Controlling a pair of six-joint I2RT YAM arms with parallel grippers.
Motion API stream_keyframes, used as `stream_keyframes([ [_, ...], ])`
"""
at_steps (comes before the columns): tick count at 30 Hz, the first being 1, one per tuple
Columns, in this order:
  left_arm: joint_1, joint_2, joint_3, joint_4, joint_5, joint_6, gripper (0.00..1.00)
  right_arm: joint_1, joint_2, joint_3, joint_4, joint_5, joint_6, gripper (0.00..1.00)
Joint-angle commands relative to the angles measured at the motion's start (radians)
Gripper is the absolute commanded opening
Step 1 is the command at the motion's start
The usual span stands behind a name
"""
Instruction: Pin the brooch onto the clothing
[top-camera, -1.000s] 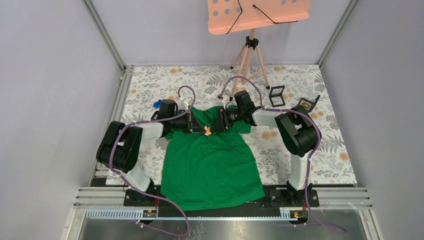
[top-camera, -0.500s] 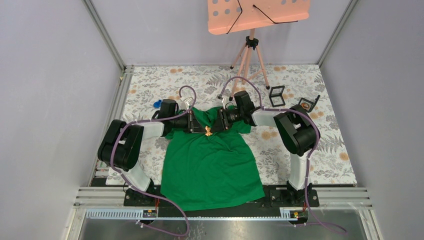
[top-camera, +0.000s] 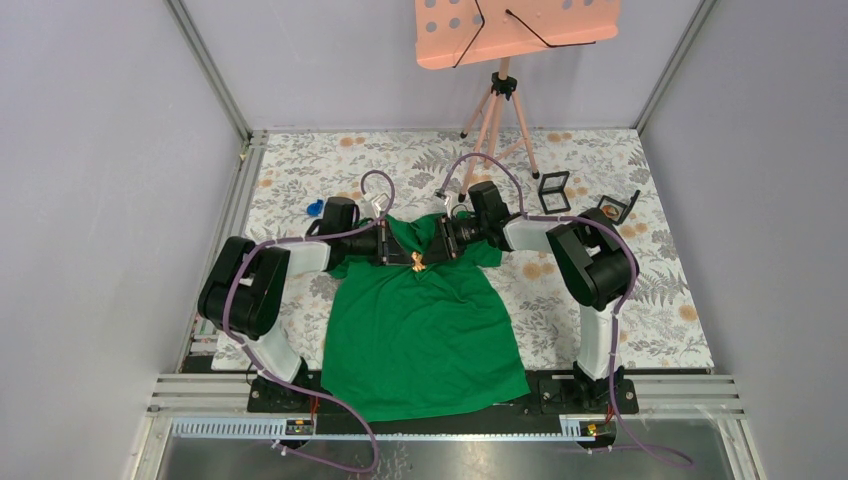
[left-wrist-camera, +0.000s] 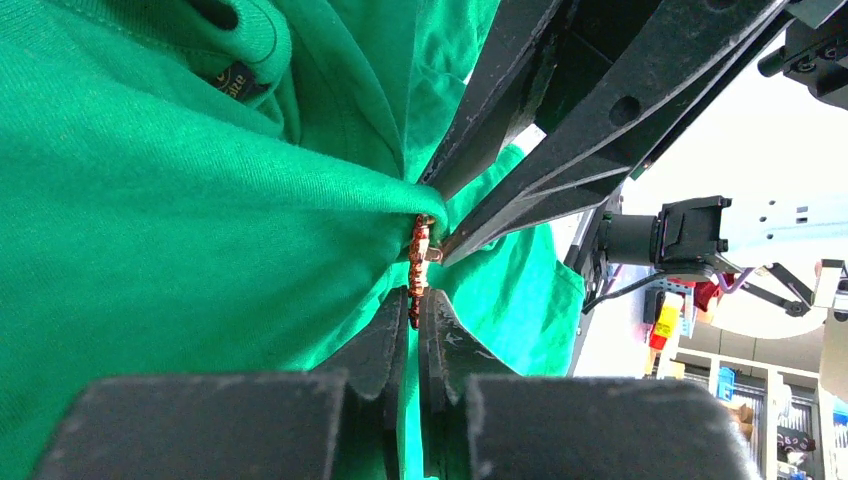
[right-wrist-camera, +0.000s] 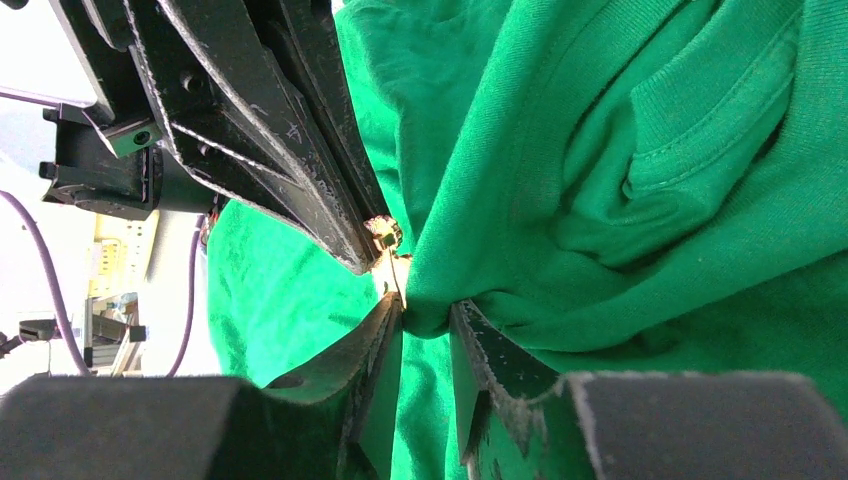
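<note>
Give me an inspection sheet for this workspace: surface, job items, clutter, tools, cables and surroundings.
Surface: table under a floral cloth.
Job's things: green T-shirt lies flat, its collar away from the arm bases, with the fabric below the collar pulled up into a fold; small gold brooch sits at that fold.
Clutter: two small black frames at far right; small blue item beyond the left arm.
Grippers: left tool shut on the brooch; right tool pinches the fold.
Cables: purple cables loop along both arms.
Surroundings: grey walls; pink music stand on a tripod at the back.
</note>
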Motion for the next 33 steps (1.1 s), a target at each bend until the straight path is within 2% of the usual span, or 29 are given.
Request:
stream_keyframes([
  [1,-0.023,0.008,0.053,0.044,0.065,0.011,0.00,0.003,0.015,0.044,-0.002,-0.029,-0.013,0.29],
  [33,-0.050,0.101,0.155,-0.084,0.016,0.028,0.00,0.012,0.031,0.064,-0.034,-0.040,-0.024,0.30],
])
